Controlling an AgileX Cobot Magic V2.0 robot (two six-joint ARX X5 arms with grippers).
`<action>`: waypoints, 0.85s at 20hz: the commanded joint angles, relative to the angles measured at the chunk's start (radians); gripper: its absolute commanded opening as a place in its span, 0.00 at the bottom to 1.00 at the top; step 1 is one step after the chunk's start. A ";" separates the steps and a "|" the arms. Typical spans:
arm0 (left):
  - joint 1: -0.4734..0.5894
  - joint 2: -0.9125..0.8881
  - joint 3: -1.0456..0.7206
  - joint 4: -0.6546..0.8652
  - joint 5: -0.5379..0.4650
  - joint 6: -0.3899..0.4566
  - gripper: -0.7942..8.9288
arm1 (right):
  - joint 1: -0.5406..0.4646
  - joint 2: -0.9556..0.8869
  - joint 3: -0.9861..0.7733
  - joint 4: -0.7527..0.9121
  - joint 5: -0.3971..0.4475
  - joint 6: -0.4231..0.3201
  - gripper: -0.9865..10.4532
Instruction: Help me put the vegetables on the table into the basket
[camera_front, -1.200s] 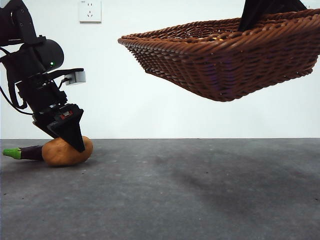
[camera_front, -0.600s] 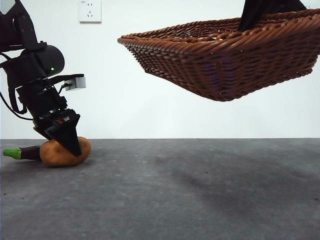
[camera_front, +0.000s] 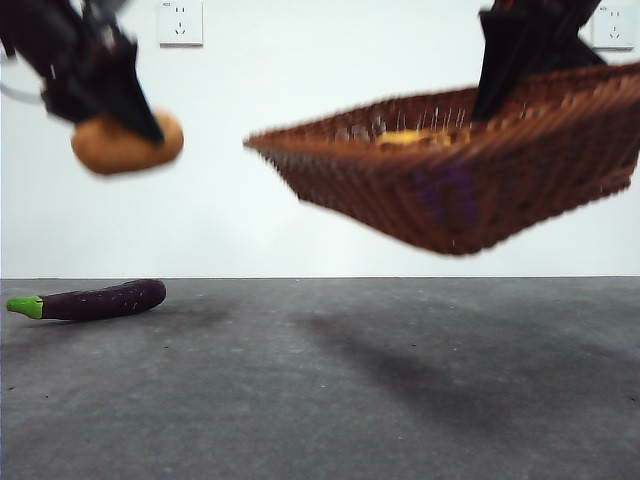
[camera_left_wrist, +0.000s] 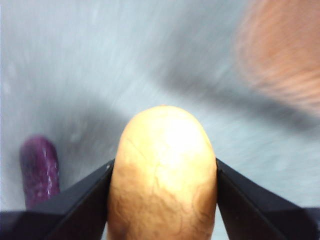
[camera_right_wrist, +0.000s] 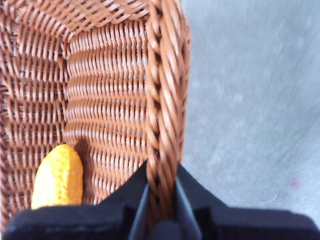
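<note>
A plain white wall backs your dark grey table (camera_front: 400, 400), bare apart from one vegetable. The potato (camera_front: 125, 143) is off the table and high in the air, clamped across its middle between both jaws of your left pincer (camera_left_wrist: 162, 200), which are spread wide by its girth. It looks firm and fairly heavy, with a rounded, smooth skin, so a grip across the widest part suits it, though it could roll if the hold loosens. Beside it, well apart, the basket (camera_front: 470, 190) hangs tilted in the air, its braided rim pinched tight between the narrow jaws of your right pincer (camera_right_wrist: 161, 200). The wicker is stiff and light, but held at one edge it will sag. The yellow vegetable (camera_right_wrist: 59, 176) already lies inside. The eggplant (camera_front: 95, 300) rests on the table below the potato; it looks slim and slick, best taken mid-length.
</note>
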 joint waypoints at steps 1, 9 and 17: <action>-0.057 -0.103 -0.002 -0.018 0.014 -0.017 0.08 | 0.004 0.056 -0.003 0.006 -0.024 0.007 0.08; -0.498 -0.010 -0.002 0.007 -0.106 0.003 0.08 | 0.126 0.122 -0.004 0.048 -0.031 0.041 0.08; -0.639 0.101 -0.002 0.023 -0.106 0.016 0.07 | 0.160 0.124 -0.004 0.043 -0.029 0.060 0.08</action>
